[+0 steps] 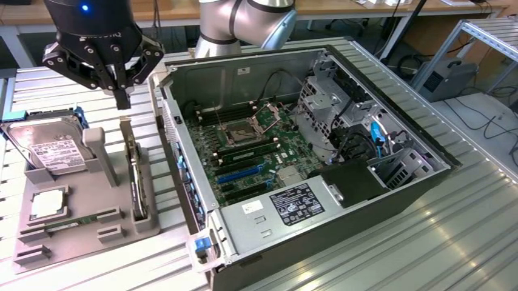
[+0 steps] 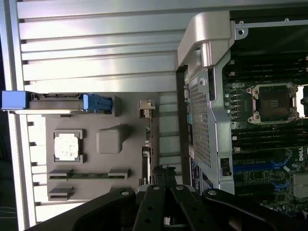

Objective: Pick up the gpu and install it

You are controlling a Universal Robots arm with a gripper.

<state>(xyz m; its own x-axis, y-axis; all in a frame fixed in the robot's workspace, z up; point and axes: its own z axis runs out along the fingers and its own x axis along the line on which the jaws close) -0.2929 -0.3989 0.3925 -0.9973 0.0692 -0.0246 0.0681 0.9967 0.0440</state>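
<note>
Your black metal claw point(image 1: 122, 100) hangs clenched, empty, above the thin dark silver-bracketed gpu point(image 1: 137, 182); nearby labels too small to read.

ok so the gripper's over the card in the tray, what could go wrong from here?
1. The gripper is shut just above the card; coming down like that, it would likely hit the card's top edge, not straddle it.
2. The card stands on edge close beside the case wall, so a finger may clip it.
3. Loose cables hang inside the case and might snag.
</note>
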